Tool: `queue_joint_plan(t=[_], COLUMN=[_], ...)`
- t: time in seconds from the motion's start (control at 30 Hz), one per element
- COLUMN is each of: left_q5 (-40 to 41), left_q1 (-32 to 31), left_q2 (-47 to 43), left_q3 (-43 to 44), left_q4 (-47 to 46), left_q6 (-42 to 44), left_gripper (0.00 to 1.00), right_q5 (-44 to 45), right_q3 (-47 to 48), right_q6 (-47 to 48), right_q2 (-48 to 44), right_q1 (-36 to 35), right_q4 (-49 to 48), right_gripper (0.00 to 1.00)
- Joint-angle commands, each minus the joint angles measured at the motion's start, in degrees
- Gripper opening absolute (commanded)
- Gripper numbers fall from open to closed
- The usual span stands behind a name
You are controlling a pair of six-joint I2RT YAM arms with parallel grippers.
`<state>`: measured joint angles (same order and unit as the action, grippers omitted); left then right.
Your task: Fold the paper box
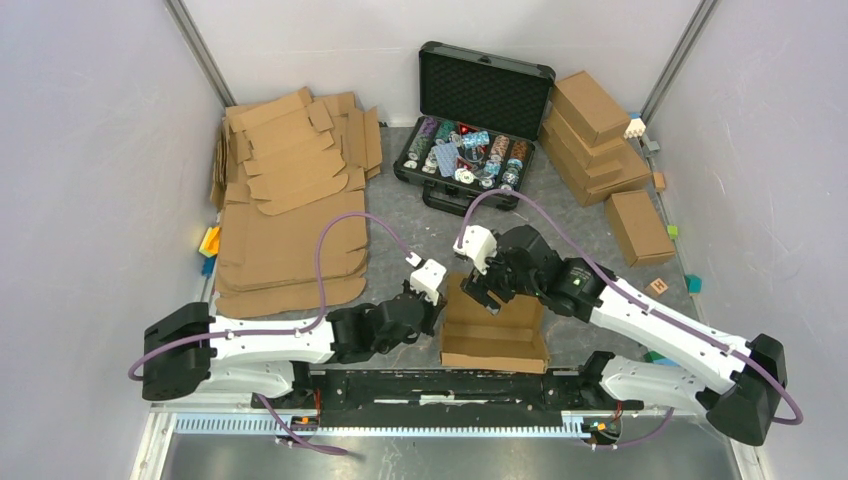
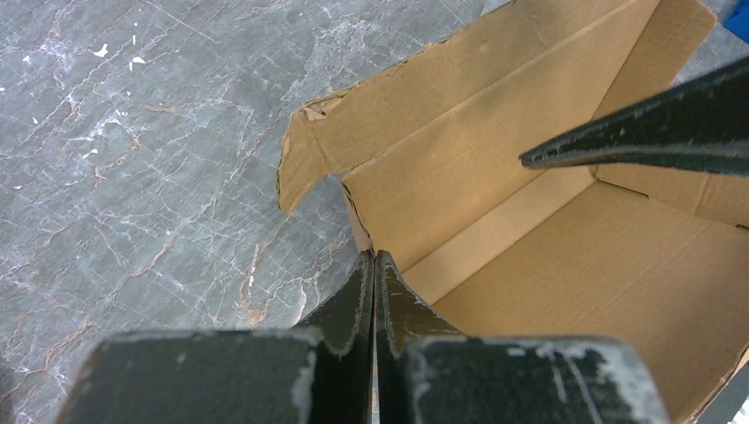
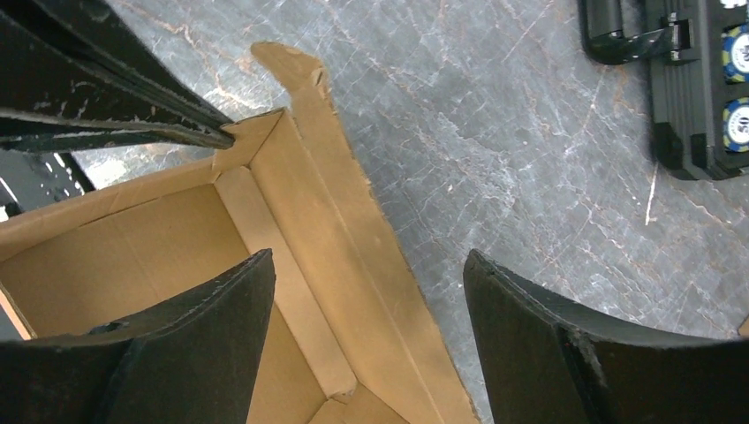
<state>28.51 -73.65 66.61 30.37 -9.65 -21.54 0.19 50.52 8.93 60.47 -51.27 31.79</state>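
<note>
— Black fingers [image 2: 349,305] fill the bottom of the left wrist view. How does the left gripper [image 2: 373,258] stand?

— Clenched, the two fingers pressed flat together, their tips against the far left corner of the paper box [image 2: 574,265]. Whether any cardboard is caught between them I cannot tell.

— And the box itself?

— Plain brown corrugated card, folded partway into a shallow open tray. It sits on the table [image 1: 400,215] at the middle of the near edge, between the two arms. Its floor lies flat, and the left and near walls stand up. The far wall leans outward (a small ragged tab [image 2: 300,168] sticks out at its left end).

— Right gripper [image 3: 369,265]?

— Spread wide and holding nothing. It hangs over that leaning far wall, with one finger above the inside of the box and the other above bare table beyond it. Whether either finger touches the card I cannot say.
</note>
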Motion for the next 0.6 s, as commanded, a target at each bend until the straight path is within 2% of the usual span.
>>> queue_joint_plan(t=[0.0, 0.2, 0.33, 0.47, 0.57], left_q5=[1.02, 1.02, 0.11, -1.15, -1.68], left_q1=[-0.86, -1.27, -1.36, -1.5, -1.39], left_q2=[0.55, -0.1, -0.51, -0.72, -1.59], left_q3=[0.24, -0.8, -1.27, -1.98, -2.65], left_q4=[-1.9, -2.79, -3.22, -4.24, -4.89], left_q6=[2.56, 2.26, 1.68, 0.53, -0.9], left_gripper=[0.02, 0.02, 0.02, 0.02, 0.08], right_q5=[-2.47, -2.3, -1.62, 1.93, 3.8], right_q3=[-1.65, -4.22, -5.35, -6.43, -7.09], right_q6=[2.1, 2.23, 1.82, 1.29, 1.05], right_q2=[-0.88, -1.43, -2.18, -2.74, -3.44], right_q1=[-1.02, -2.14, -3.64, -5.84, -6.95], right_q4=[0.02, 0.3, 0.29, 0.0, -0.66], right_gripper=[0.82, 0.72, 0.6, 0.52, 0.45])
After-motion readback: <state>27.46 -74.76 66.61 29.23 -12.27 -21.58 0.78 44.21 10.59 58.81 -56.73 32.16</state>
